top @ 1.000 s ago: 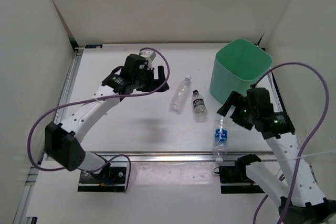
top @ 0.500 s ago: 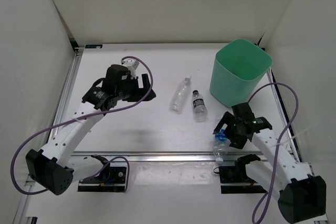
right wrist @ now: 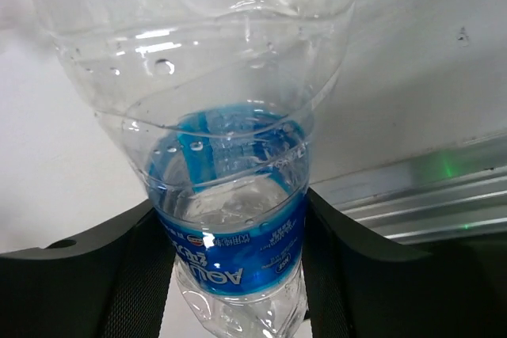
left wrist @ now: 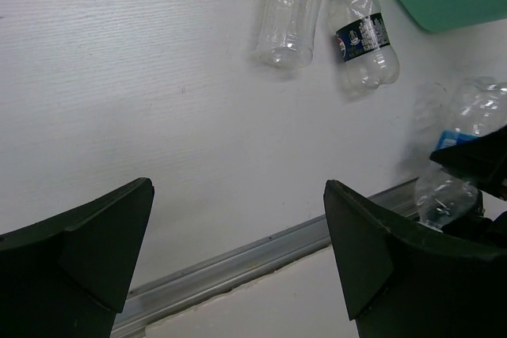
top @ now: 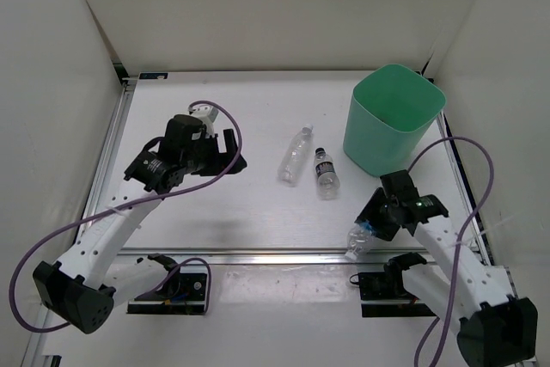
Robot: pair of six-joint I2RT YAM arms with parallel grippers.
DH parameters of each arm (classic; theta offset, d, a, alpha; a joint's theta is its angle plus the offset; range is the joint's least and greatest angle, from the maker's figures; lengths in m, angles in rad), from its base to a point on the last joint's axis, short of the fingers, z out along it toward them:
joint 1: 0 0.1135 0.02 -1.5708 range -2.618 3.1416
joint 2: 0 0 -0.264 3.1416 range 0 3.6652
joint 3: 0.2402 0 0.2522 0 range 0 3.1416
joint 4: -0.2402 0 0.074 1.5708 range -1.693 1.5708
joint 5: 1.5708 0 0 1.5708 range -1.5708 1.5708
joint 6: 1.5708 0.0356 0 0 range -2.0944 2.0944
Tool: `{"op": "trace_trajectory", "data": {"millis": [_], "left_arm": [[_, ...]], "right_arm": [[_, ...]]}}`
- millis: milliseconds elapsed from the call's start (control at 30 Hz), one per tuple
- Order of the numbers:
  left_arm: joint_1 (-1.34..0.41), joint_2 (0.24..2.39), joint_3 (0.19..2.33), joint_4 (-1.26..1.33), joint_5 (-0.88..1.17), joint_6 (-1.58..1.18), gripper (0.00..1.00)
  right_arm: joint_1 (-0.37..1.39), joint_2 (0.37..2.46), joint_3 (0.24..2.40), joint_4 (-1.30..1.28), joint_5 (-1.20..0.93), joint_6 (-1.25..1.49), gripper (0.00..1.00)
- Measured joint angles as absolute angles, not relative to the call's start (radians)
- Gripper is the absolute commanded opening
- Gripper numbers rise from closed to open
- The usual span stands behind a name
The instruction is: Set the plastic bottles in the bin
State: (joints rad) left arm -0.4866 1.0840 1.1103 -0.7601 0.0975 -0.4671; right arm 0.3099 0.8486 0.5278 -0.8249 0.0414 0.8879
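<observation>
right pincer (right wrist: 234, 231) pinches the blue bottle (top: 358, 238), one finger pressed on each side of the blue label, as the right wrist view shows from close up. the bottle is clear and crumpled. it lies at a slant at the near right edge of the table (top: 215, 212), its lower end over the metal rail (top: 258, 255) that runs along that edge. whether it rests on the surface or hangs just off it i cannot tell. the bin (top: 378, 139) stands upright at the far right corner, beyond the held bottle and apart from it, with its mouth open to the top. two more bottles lie on their sides near the middle of the table, left of the bin. the black bottle (top: 325, 174) has a black cap and a dark label, and its cap points to the far side. the clear bottle (top: 295, 154) lies just beside it on the left, a little further back, close to it but not touching as far as the top view shows. left pincer (left wrist: 238, 195) is on the left half of the table with its fingers spread wide and nothing between them. its wrist view looks across the bare surface toward both lying bottles and a corner of the bin. a purple cable (top: 51, 221) loops from the left arm, and another loops from the right arm near the bin.
</observation>
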Motion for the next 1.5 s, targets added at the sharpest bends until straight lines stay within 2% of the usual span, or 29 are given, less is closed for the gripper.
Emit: {"op": "trace_trajectory", "data": {"millis": [167,300,467,567,767,900,967,1267,1500], "left_arm": [[-0.486,1.075,1.096,-0.761,0.078,-0.484,1.0],[-0.485,1.066,1.077,-0.762,0.063,-0.494,1.0],[-0.485,1.031,1.067,-0.764,0.055,-0.507,1.0],[-0.485,1.01,1.063,-0.763,0.056,-0.513,1.0],[-0.485,1.008,1.06,-0.764,0.06,-0.516,1.0],[-0.485,1.01,1.06,-0.764,0.059,-0.517,1.0],[-0.485,1.011,1.06,-0.764,0.058,-0.517,1.0],[-0.485,0.985,1.056,-0.772,0.03,-0.521,1.0],[-0.485,0.978,1.042,-0.778,0.015,-0.524,1.0]], "right_arm": [[0.31,0.715,0.776,-1.001,0.024,0.899,0.39],[0.31,0.71,1.169,-1.103,0.055,0.888,0.39],[0.311,0.903,1.671,-1.063,0.268,0.766,0.39],[0.311,1.091,1.853,-0.957,0.471,0.655,0.4],[0.302,1.399,1.861,-0.728,0.656,0.45,0.59],[0.278,1.5,1.798,-0.706,0.68,0.427,0.83],[0.25,1.51,1.772,-0.706,0.681,0.419,1.0],[0.17,1.43,1.748,-0.682,0.632,0.406,1.0],[0.227,1.142,1.45,-0.645,0.23,0.342,1.0]]}}
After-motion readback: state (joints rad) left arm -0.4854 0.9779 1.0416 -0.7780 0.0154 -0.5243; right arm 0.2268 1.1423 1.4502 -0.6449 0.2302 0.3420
